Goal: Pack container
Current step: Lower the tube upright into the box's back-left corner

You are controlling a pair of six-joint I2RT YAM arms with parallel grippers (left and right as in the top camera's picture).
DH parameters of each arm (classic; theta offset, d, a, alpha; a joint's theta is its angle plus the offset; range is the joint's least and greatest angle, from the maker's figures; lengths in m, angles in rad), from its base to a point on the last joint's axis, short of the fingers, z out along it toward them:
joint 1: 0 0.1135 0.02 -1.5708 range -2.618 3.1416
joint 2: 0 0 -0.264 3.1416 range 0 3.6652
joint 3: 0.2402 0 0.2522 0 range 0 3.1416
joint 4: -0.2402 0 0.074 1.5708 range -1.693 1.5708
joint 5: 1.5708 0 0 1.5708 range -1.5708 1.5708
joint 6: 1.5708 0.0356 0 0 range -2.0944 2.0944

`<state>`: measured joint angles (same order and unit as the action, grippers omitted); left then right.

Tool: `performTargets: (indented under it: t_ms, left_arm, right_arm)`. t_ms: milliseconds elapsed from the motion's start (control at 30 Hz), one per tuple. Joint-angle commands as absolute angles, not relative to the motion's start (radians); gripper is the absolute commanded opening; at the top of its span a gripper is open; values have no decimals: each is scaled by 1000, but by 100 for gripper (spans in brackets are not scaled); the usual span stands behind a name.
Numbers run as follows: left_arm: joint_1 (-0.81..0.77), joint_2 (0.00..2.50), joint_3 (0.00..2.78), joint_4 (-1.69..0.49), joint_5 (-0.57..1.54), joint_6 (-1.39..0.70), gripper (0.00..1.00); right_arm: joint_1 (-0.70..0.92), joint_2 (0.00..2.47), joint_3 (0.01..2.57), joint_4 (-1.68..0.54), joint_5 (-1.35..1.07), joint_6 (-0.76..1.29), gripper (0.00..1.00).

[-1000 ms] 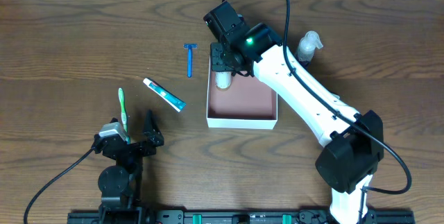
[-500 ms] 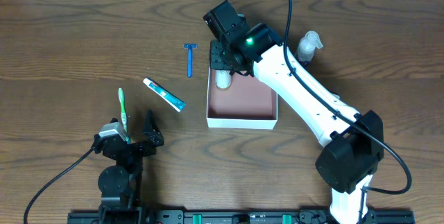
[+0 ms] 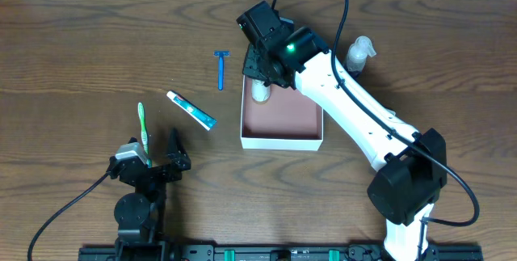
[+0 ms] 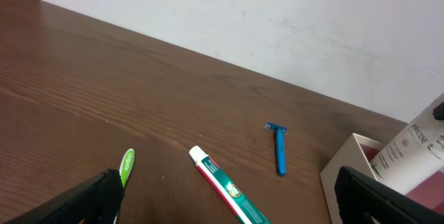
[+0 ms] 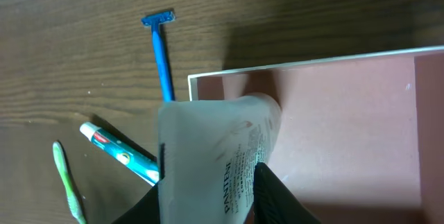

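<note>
Inside container (image 3: 281, 141) corner, white Pantene bottle (image 3: 260, 91), tilted.

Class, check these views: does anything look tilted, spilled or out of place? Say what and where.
Only the white bottle stands out. Held in the right gripper, it leans at a tilt at the far-left corner of the container and does not lie flat inside. Nothing looks spilled or damaged.

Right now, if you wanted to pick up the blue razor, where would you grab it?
Probably the middle of the thin handle of the blue razor, coming straight down from above. It lies flat on the table, head at the far end, with bare wood on both sides.
</note>
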<state>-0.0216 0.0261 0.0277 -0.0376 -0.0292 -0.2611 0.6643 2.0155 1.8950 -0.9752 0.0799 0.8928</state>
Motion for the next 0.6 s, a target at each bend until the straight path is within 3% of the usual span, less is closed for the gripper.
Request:
performTargets:
  t_ms: [0,567]
  left_arm:
    - [-18,26,4,-70,-36,-252,98]
    - [-18,26,4,-70,-36,-252,98]
  right_arm:
    - [677,2016,1901,-976,102,937,31]
    - [673,2016,1901,-958,98,669,35]
